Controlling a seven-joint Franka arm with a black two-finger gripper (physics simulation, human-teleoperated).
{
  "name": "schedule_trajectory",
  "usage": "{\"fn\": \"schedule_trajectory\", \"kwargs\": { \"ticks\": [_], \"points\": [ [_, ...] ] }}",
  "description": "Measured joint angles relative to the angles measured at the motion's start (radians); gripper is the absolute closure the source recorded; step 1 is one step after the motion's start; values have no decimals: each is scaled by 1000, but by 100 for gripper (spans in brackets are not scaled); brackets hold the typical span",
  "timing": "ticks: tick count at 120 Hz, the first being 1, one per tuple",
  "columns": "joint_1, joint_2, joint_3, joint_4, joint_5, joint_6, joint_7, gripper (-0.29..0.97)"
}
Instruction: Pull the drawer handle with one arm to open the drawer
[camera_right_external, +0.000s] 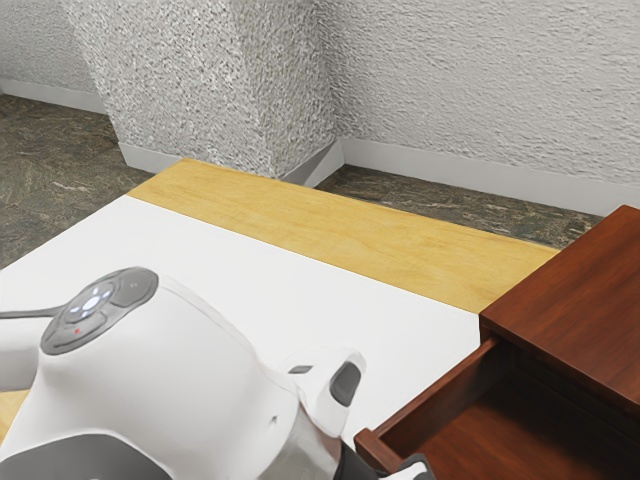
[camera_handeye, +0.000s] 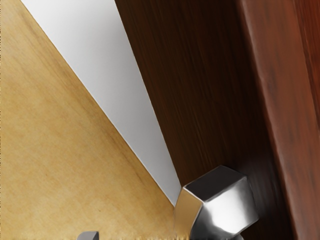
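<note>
Exterior view: arm (camera_right_external: 150, 390) blocks the lower left, gripper (camera_right_external: 405, 468) is cut off at the bottom edge beside the drawer (camera_right_external: 425, 395), grip state can't tell, drawer stands pulled out of the cabinet (camera_right_external: 580, 300) with bare wood inside; wrist view: metal handle (camera_handeye: 217, 205) on the dark drawer front, partly cut off.

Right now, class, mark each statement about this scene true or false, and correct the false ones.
1. The drawer stands partly pulled out of the cabinet. True.
2. The drawer handle is red plastic. False: it is shiny silver metal.
3. The tabletop is white with a light wooden strip along its far side. True.
4. The cabinet is painted white. False: it is dark reddish-brown wood.
</note>
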Motion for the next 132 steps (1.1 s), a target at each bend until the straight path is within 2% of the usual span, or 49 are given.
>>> {"fn": "schedule_trajectory", "kwargs": {
  "ticks": [26, 58, 65, 74, 82, 87, 97, 103, 108, 117, 132],
  "points": [
    [0, -6, 0, 2, 8, -2, -17, 41],
    [20, -1, -8, 72, 53, -84, -27, 42],
    [42, 12, -10, 136, 57, -118, -23, 42],
    [97, 75, -13, 306, 59, -201, -8, 41],
    [188, 158, -25, 541, 61, -322, 9, 33],
    [312, 191, -41, 676, 61, -412, 18, 28],
    [761, 232, -222, 819, 52, -580, 25, 19],
    [914, 249, -265, 839, 50, -659, 29, 15],
    [976, 292, -243, 852, 49, -715, 31, 12],
    [1032, 373, -207, 857, 32, -789, 28, 8],
    [1077, 400, -178, 820, -12, -855, 14, 5]
  ]
}}
